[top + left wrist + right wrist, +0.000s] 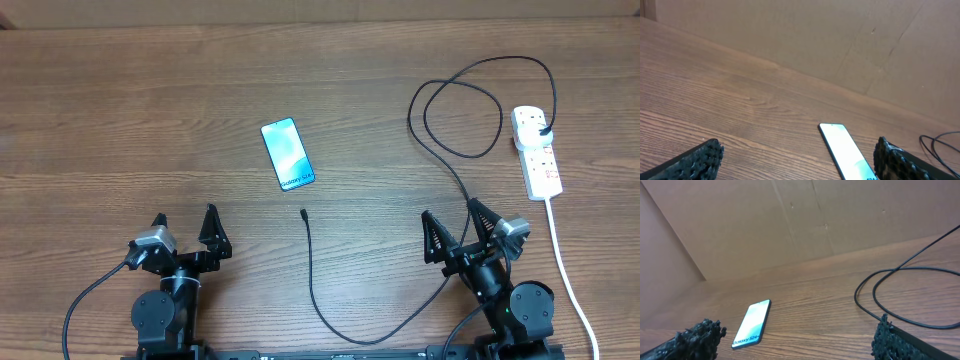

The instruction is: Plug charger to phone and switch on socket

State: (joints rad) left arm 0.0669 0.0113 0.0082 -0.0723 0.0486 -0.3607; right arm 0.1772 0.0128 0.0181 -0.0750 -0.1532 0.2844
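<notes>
Charger (307, 240) plugged into socket (540, 165); its tip loose between the two grippers, short of phone (288, 154). Left gripper (185, 222), right gripper (450, 215) spread, empty. Mating, switching remain.

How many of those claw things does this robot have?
2. The left gripper is at the bottom left of the overhead view, the right gripper at the bottom right; both open.
</notes>
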